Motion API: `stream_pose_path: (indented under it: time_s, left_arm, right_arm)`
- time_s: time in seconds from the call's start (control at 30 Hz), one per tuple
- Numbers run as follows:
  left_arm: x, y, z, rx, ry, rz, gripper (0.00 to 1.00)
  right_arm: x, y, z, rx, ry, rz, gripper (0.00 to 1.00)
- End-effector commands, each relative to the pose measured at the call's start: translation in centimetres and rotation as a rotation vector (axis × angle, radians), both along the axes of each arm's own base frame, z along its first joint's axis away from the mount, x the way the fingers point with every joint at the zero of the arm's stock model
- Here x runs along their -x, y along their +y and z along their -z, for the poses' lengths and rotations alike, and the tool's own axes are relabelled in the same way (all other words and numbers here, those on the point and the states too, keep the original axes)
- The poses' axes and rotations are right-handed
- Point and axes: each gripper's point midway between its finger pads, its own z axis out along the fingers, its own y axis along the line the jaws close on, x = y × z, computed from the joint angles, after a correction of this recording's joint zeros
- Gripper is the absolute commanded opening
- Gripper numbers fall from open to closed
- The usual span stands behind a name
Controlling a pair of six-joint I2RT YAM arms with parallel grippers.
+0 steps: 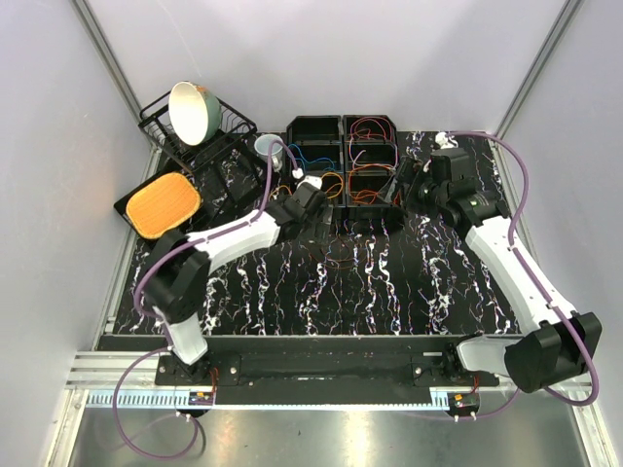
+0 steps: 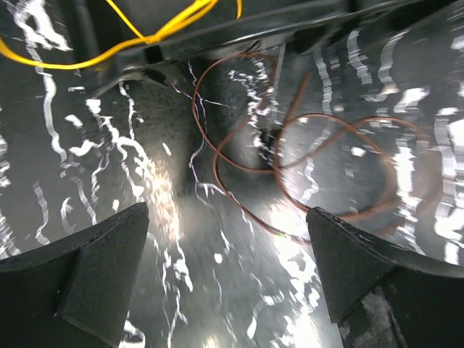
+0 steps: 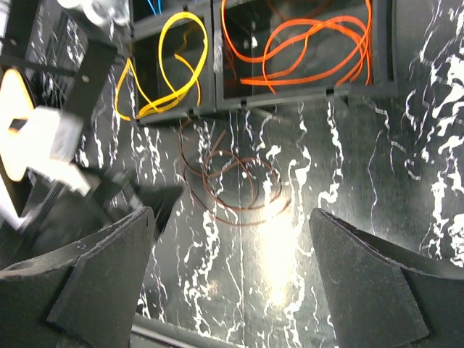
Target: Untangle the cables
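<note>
**Left end effector** (image 2: 226,217): fingers spread wide, nothing between them and nothing touched. It hangs over the black, white-veined marble-pattern counter (image 2: 181,290). A thin maroon-brown cable (image 2: 319,170) lies on the counter in loose overlapping loops, ahead of the fingers and toward the right one.

**Right end effector** (image 3: 230,214): also spread wide and empty. The same maroon-brown cable (image 3: 232,181) lies beyond its fingertips, just in front of the black plastic compartment bins (image 3: 290,93).

**Differences between views:**
- The right wrist view looks into the bins. A thin yellow cable (image 3: 177,65) loops in one compartment, with a strand running out past its edge. A thin orange cable (image 3: 304,43) is coiled in the compartment beside it.
- The left wrist view shows only a strip of the yellow cable (image 2: 145,36) above a bin wall, but gives the closest look at the maroon-brown loops.
- The top view alone shows both arms. The left end effector (image 1: 316,204) and right end effector (image 1: 409,185) stand at either side of the nearest bins.
- It also shows a thin blue cable (image 1: 311,161) in a farther compartment and a black wire dish rack (image 1: 234,122) holding a green-and-cream bowl (image 1: 192,109).
- In the top view the maroon-brown cable is only faintly visible against the counter.
</note>
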Motion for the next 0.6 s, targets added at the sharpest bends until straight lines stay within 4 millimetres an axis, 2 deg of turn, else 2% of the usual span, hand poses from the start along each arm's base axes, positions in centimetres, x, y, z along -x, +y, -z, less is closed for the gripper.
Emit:
stream_pose_path:
  time_s: [0.0, 0.2, 0.47, 0.57]
  left_arm:
    - [-2.9, -1.6, 0.8, 0.063, -0.036, 0.057, 0.94]
    - [-3.5, -2.1, 3.5, 0.037, -0.009, 0.093, 0.93]
    - [-3.2, -3.0, 5.4, 0.051, 0.032, 0.122, 0.92]
    - [-2.9, -2.6, 6.1, 0.043, 0.054, 0.112, 0.86]
  right_arm:
    - [1.1, 0.6, -1.0, -0.023, -0.031, -0.052, 0.93]
    - [1.4, 0.7, -0.6, -0.023, -0.024, -0.067, 0.93]
    - [0.8, 1.0, 0.1, -0.027, -0.011, -0.072, 0.94]
    - [0.6, 1.1, 0.2, -0.025, -0.007, -0.069, 0.93]
